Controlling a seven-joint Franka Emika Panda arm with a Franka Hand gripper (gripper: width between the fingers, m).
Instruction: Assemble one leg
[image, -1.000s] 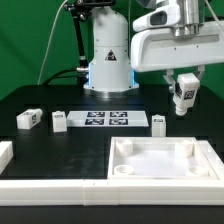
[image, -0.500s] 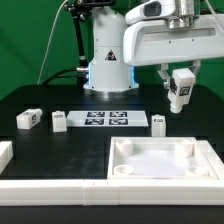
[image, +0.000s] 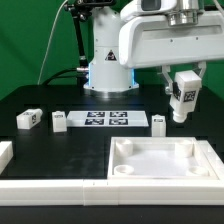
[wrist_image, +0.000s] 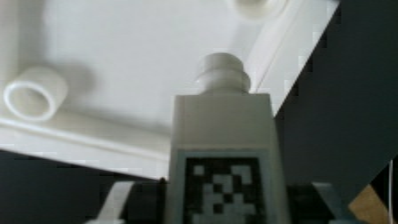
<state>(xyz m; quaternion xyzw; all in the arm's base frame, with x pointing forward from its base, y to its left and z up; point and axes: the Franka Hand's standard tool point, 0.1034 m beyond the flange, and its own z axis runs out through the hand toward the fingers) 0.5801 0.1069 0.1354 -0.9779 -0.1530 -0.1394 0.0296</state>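
My gripper (image: 180, 76) is shut on a leg (image: 183, 96), a small white oblong block with a black-and-white tag, held in the air above the far right corner of the large white tray-like part (image: 162, 160). In the wrist view the held leg (wrist_image: 221, 130) points its peg end toward the tray-like part (wrist_image: 125, 60), whose round corner hole (wrist_image: 31, 97) shows beside it. Three more legs lie on the black table: one (image: 27, 119) at the exterior view's left, one (image: 59, 121) beside it, one (image: 158, 123) below the gripper.
The marker board (image: 107, 119) lies flat at the table's middle, between the loose legs. The robot's white base (image: 107, 55) stands behind it. A white raised border (image: 50, 187) runs along the front edge, with a short piece (image: 4, 152) at the left.
The arm with the held leg has swung slightly, first toward the exterior view's left, then toward the camera and a little higher. The loose legs and the tray-like part have not moved.
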